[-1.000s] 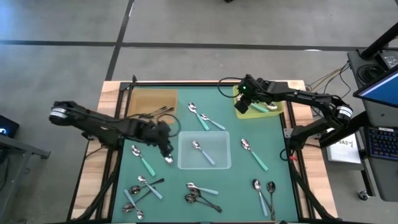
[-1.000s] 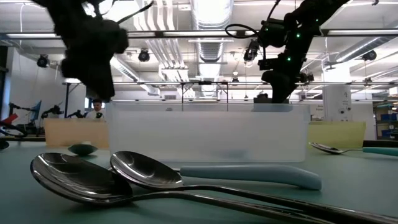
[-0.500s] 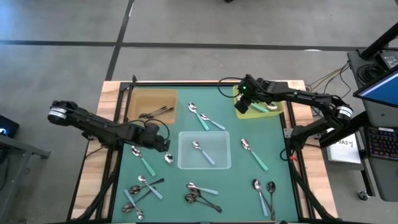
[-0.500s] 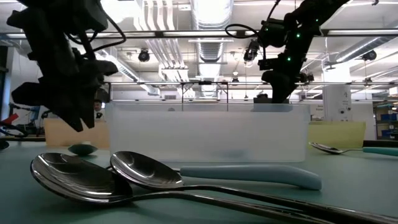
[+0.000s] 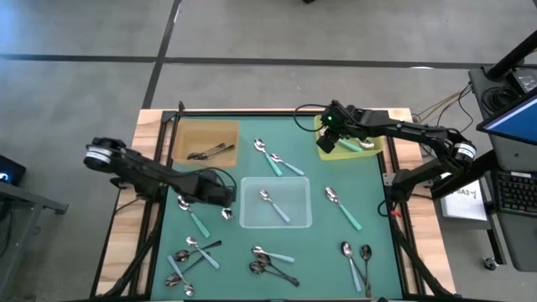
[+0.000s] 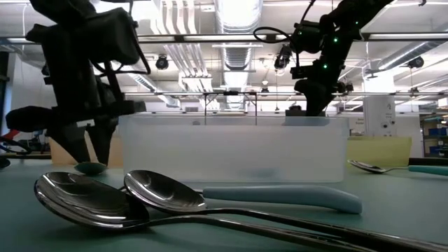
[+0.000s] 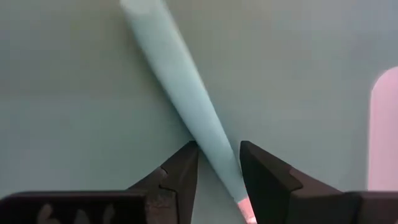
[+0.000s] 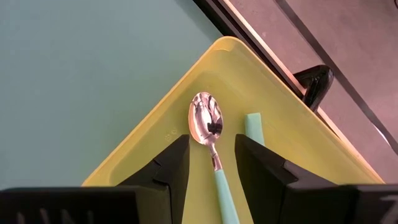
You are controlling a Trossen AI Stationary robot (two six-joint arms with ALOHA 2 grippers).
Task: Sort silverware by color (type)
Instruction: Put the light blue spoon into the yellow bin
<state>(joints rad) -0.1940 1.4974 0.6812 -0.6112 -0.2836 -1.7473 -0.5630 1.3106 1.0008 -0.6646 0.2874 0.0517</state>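
High view: left gripper [image 5: 220, 195] has dropped beside the clear tray [image 5: 276, 204], fingers spread astride a pale-blue-handled spoon [image 7: 180, 87], not yet pinching.

In the left wrist view, the pale handle [image 7: 180, 81] ran out past the upper edge, and its other end was visible between the fingers. In the right wrist view, the teal spoon [image 8: 210, 134] was cut off at the lower edge. A second teal handle [image 8: 255, 124] lay beside it.
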